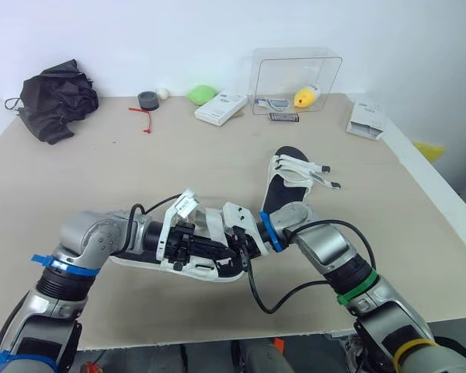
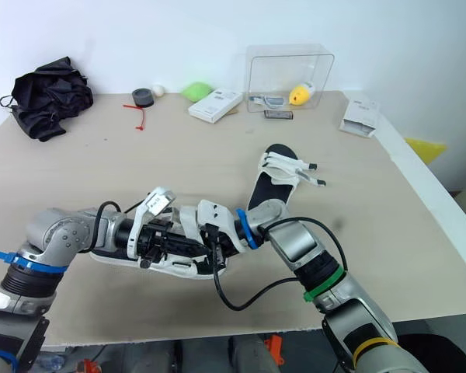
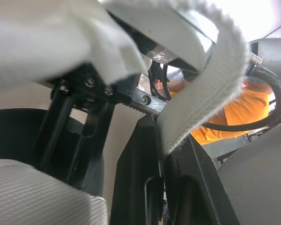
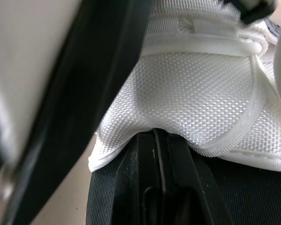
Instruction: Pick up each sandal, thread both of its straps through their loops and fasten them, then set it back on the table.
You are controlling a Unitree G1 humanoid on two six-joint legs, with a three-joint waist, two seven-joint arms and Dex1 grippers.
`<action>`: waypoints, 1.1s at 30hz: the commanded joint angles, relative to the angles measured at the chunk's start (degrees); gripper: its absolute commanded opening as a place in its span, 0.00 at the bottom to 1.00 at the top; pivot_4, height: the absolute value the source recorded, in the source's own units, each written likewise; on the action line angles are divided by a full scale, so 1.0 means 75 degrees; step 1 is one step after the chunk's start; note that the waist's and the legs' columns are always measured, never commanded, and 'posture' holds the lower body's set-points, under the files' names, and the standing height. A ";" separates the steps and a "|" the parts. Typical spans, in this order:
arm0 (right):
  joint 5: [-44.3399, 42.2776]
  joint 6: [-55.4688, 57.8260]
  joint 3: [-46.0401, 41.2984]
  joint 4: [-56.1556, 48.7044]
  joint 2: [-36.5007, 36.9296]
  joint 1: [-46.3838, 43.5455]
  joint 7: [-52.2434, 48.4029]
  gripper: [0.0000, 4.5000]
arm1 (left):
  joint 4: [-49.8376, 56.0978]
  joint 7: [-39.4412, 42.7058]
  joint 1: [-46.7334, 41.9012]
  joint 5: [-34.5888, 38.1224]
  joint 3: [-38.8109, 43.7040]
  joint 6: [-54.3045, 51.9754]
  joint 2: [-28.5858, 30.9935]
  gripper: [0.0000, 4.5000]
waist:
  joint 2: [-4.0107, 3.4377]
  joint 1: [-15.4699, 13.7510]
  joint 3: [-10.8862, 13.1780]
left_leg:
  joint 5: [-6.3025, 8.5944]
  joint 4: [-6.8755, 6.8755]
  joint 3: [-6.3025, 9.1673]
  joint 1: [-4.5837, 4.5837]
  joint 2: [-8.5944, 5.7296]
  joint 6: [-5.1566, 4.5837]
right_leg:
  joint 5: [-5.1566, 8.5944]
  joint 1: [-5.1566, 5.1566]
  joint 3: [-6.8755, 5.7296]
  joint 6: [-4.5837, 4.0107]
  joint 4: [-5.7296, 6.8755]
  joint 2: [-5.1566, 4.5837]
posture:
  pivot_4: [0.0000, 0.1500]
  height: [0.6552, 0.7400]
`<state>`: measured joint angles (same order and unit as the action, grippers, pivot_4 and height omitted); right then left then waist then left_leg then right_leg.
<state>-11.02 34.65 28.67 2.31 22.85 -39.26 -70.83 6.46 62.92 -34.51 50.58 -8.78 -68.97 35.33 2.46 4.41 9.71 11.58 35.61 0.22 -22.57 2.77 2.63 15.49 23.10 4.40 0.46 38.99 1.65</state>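
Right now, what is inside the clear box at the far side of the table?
Inside the clear box lie a yellow rounded item and a small grey-white item. What lies behind them is covered.

silver arms (image 1: 93, 233), black cables (image 1: 269, 311), blue bands (image 1: 62, 268)

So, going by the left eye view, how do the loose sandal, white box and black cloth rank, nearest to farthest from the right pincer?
From the right pincer:
1. Loose sandal, just beyond it, mid-table.
2. White box, near the far edge.
3. Black cloth, far left corner.
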 commanded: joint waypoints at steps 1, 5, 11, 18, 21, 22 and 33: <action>0.0382 0.0192 0.0335 0.0417 0.0123 0.0193 0.0207 0.00 | -0.0050 0.0155 -0.0192 0.0065 0.0228 -0.0100 0.0249 0.03 | 0.0000 0.0006 0.0000 | 0.0000 -0.0001 -0.0001 0.0001 0.0000 0.0000 | 0.0000 0.0000 0.0001 0.0000 0.0000 0.0000 | 1.00 1.00; 0.0386 0.0167 0.0342 0.0448 0.0094 0.0192 0.0213 0.00 | -0.0136 0.0299 -0.0250 0.0081 0.0240 -0.0204 0.0483 0.03 | 0.0000 0.0007 0.0000 | 0.0000 -0.0002 0.0000 -0.0001 0.0001 0.0000 | 0.0001 0.0002 0.0000 0.0000 0.0000 0.0001 | 1.00 1.00; 0.0387 0.0144 0.0343 0.0483 0.0059 0.0185 0.0226 0.00 | 0.0091 0.0326 0.0008 0.0060 0.0098 -0.0149 0.0512 0.03 | 0.0000 0.0007 0.0000 | 0.0000 -0.0002 -0.0001 -0.0001 0.0002 0.0000 | 0.0001 0.0003 0.0001 0.0000 0.0000 0.0001 | 1.00 1.00; 0.0388 0.0140 0.0343 0.0510 0.0067 0.0153 0.0200 0.00 | 0.0051 0.0448 0.0090 -0.0413 -0.0263 0.0371 0.0490 0.03 | -0.0001 0.0006 0.0000 | 0.0000 -0.0002 -0.0001 0.0000 0.0002 0.0000 | 0.0001 0.0001 0.0001 -0.0001 0.0000 0.0000 | 1.00 1.00; 0.0389 0.0142 0.0336 0.0520 0.0072 0.0136 0.0196 0.00 | 0.0118 0.0552 0.0158 -0.0557 -0.0383 0.0557 0.0521 0.03 | -0.0002 0.0006 -0.0001 | 0.0000 -0.0001 -0.0001 0.0001 0.0001 0.0000 | 0.0001 0.0000 0.0001 -0.0001 0.0000 0.0000 | 1.00 1.00; 0.0390 0.0145 0.0334 0.0512 0.0080 0.0140 0.0197 0.00 | 0.0129 0.0583 0.0163 -0.0577 -0.0398 0.0568 0.0530 0.03 | -0.0001 0.0005 -0.0001 | 0.0000 -0.0002 -0.0001 0.0001 0.0001 0.0000 | 0.0001 0.0000 0.0001 -0.0001 0.0000 0.0000 | 1.00 1.00; 0.0409 0.0096 0.0352 0.0574 0.0049 0.0118 0.0206 0.00 | -0.0278 0.1276 -0.0382 -0.0624 -0.0718 -0.0047 0.0990 0.03 | -0.0002 0.0011 -0.0001 | 0.0000 -0.0002 0.0000 0.0001 0.0003 0.0000 | 0.0001 0.0003 0.0000 -0.0001 0.0000 0.0006 | 1.00 1.00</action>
<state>-11.03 34.14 28.85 2.70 22.63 -39.41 -70.95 4.88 71.13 -36.43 45.57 -13.56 -68.13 41.65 2.45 4.49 9.70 11.58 35.59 0.22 -22.56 2.79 2.63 15.50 23.12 4.40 0.45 39.00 1.70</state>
